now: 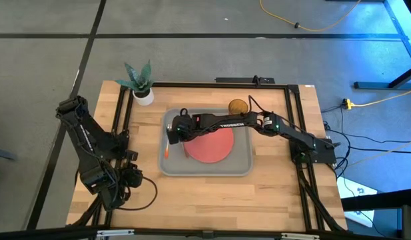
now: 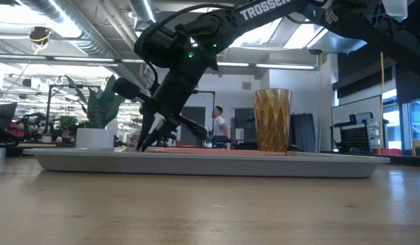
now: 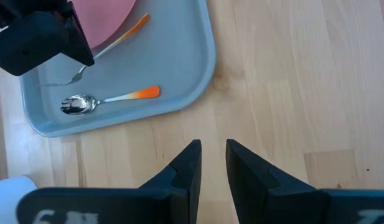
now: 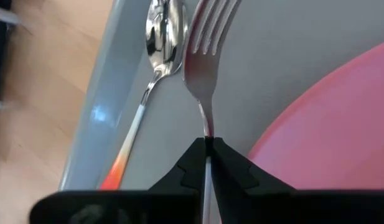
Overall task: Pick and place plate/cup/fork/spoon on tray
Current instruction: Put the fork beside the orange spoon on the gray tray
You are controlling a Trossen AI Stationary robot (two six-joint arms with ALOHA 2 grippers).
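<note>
A: Where is the fork (image 4: 203, 68)?
B: Over the left part of the tray (image 1: 242, 165), pinched by its neck between the fingers of the right gripper (image 4: 207, 148). Its tines reach toward the tray's left rim, just beside the spoon (image 4: 155, 59), which lies flat on the tray floor. Whether the tines touch the tray I cannot tell.
A: And the handle?
B: From the right wrist part of it shows between the fingers; from the left wrist the orange tip shows over the edge of the plate (image 3: 107, 20).
A: The plate is whole in view?
B: No. From above the right arm covers its far left part; it lies in the middle of the tray.
A: The cup (image 1: 238, 107)?
B: Upright at the tray's far edge, right of centre, partly behind the arm; on the rim or just beyond, unclear.
A: The left gripper (image 3: 211, 154)?
B: Near left of the table, over bare wood, jaws narrowly parted, holding nothing.
</note>
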